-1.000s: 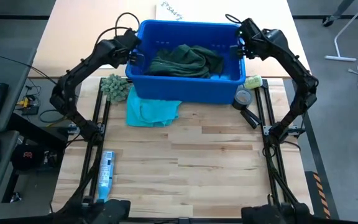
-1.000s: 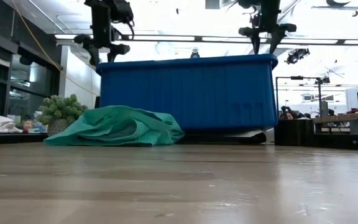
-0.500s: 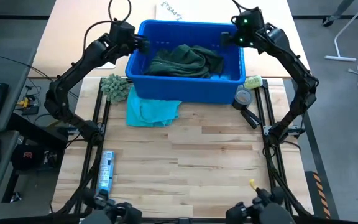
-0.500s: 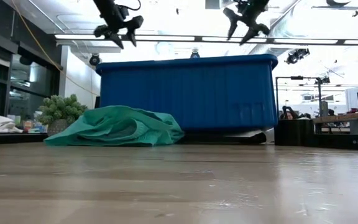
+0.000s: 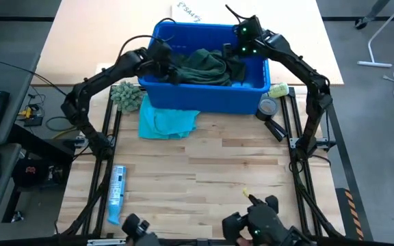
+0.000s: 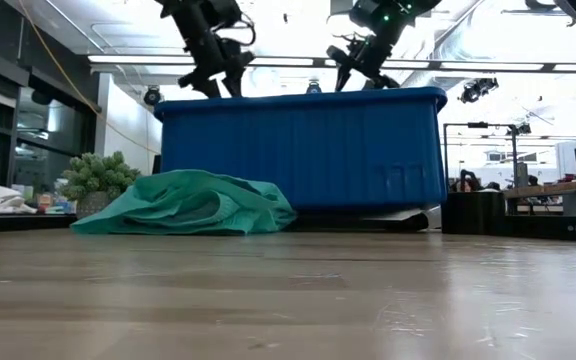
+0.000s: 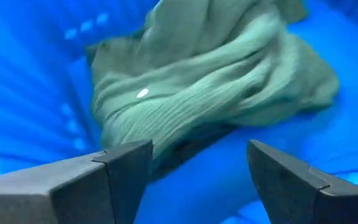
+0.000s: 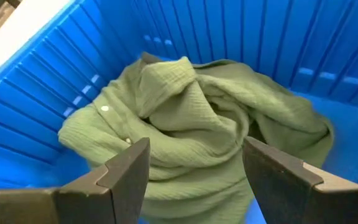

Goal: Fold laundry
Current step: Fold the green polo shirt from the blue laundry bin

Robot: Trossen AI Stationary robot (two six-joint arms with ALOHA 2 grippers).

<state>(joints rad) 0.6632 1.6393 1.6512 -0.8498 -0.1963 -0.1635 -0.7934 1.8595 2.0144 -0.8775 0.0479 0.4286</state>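
Note:
Dark green laundry (image 5: pixel 204 67) lies bunched in a heap on the floor of the blue bin (image 5: pixel 204 99). A turquoise garment (image 5: pixel 166 123) lies crumpled on the table against the bin's near wall and also shows in the low view (image 6: pixel 183 205). My left gripper (image 5: pixel 164 58) hangs open over the bin's left part, slanting down at the green heap (image 7: pixel 210 81). My right gripper (image 5: pixel 237 51) hangs open over the bin's right part, slanting down at the same heap (image 8: pixel 191 124). Neither touches the cloth.
A fuzzy grey-green ball (image 5: pixel 126 94) sits left of the bin. A tape roll (image 5: pixel 268 106) and a yellow-green object (image 5: pixel 278 89) lie at its right. A blue-and-white tube (image 5: pixel 117 191) lies near the table's left edge. Bare wood stretches in front of the bin.
Both grippers have come in from the bin's left and right rims over its inside, toward the green heap, and have tipped from nearly straight down to slanting downward. Both stay open. The laundry has not moved.

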